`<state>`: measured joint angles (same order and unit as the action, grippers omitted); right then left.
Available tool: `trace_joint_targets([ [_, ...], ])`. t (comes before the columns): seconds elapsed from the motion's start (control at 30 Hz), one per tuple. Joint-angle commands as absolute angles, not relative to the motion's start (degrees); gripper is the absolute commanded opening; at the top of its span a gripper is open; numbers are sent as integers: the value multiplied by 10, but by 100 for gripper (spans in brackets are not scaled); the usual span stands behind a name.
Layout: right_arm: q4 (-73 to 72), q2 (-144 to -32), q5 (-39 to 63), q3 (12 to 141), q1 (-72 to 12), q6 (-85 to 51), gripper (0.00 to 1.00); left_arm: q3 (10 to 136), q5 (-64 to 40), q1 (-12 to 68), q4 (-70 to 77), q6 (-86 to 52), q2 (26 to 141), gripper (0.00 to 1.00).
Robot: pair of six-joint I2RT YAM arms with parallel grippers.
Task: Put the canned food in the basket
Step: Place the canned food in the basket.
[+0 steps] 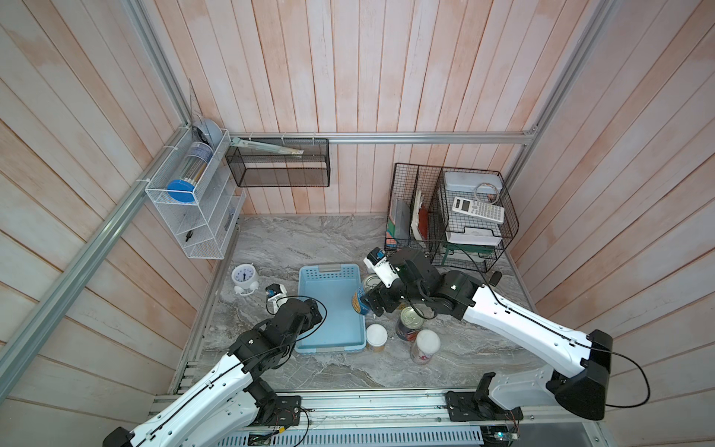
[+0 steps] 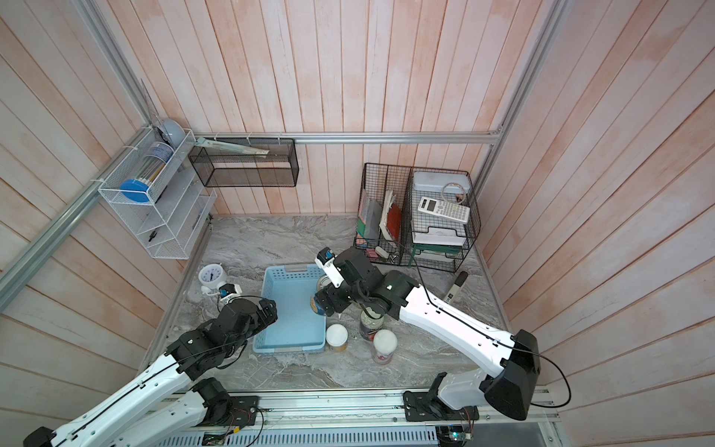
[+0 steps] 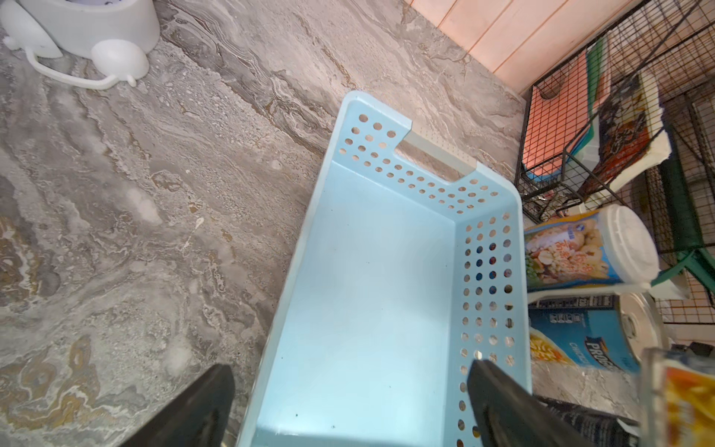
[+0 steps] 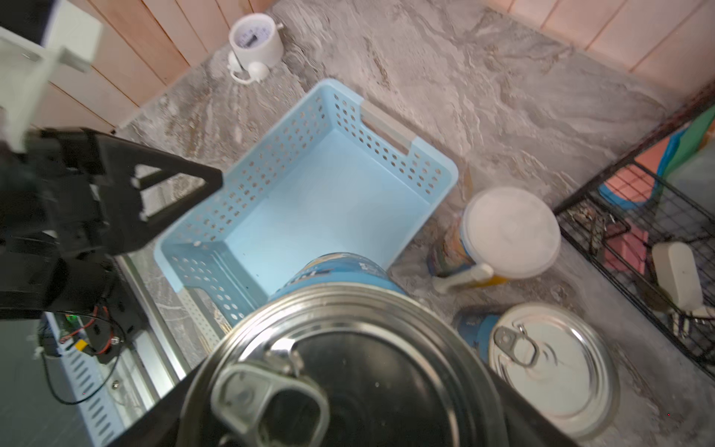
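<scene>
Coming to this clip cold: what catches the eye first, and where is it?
The right gripper holds a blue-labelled tin at the right rim of the empty light blue basket. More cans stand on the marble tabletop just right of the basket, and the left gripper hangs open over its left side.

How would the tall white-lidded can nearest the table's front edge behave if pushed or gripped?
The tall can stands upright and is taller than wide, so a push near its lid would probably tip it. Its round wall suggests it would roll once down. The dark tin stands close by, so it might get knocked.
</scene>
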<state>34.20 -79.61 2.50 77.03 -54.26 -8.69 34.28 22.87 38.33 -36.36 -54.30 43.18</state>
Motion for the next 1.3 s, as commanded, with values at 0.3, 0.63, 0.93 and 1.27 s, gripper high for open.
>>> trace_joint_targets([
  [0.3,262,-1003,4,943,-540,-38,65,354,198,335,-352,-498,420,100],
  [0.63,245,-1088,22,975,-499,-31,67,337,185,328,-331,-490,419,100],
  [0.93,241,-1144,27,1017,-488,-19,72,327,179,327,-322,-490,425,100],
  [1.27,249,-1184,14,1038,-483,-19,82,305,164,328,-308,-495,421,100],
])
